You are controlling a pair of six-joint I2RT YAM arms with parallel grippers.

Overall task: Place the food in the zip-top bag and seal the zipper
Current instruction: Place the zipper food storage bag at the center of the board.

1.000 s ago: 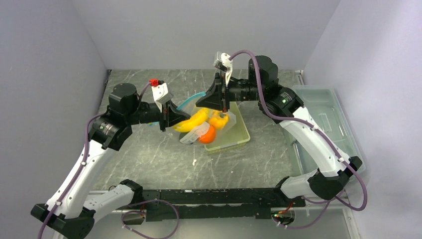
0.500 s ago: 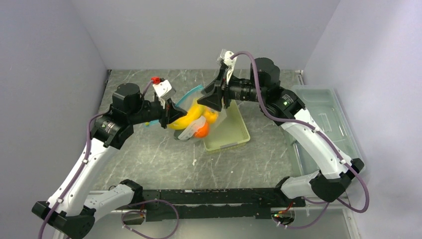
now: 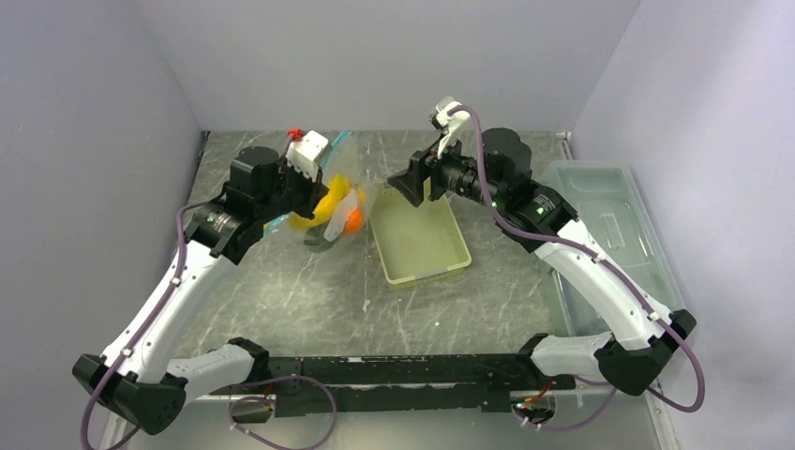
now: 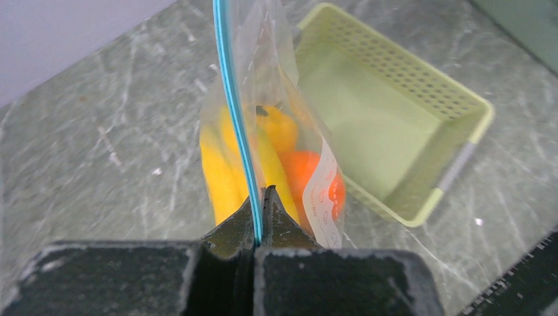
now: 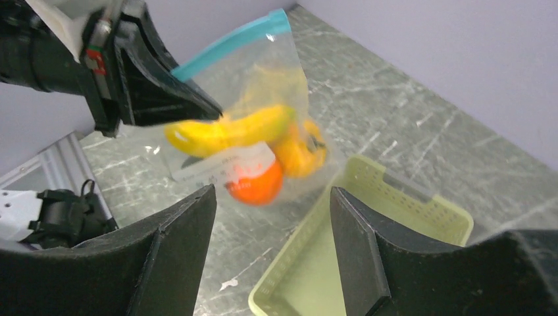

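Nearest, the bases of both arms are sitting at the front edge of the grey marbled table. Further in, the pale yellow-green perforated plastic basket is lying on the table with nothing showing inside it. The large clear lidded plastic box is resting along the right side.

Just left of the basket, the thin clear floppy zip-top bag is hanging from the left hand. This hand's fingers are pressing tight together on the narrow light-blue zipper strip, which is running away from them as one thin line. The bag is holding the food: the yellow toy bananas, the orange-red round toy fruit and the yellow-orange toy pepper. Whether the bag's bottom is touching the table cannot be told.

Farther back, the right hand is hovering over the far end of the basket, near the bag but apart from it. Its fingers are spreading wide and gripping nothing.
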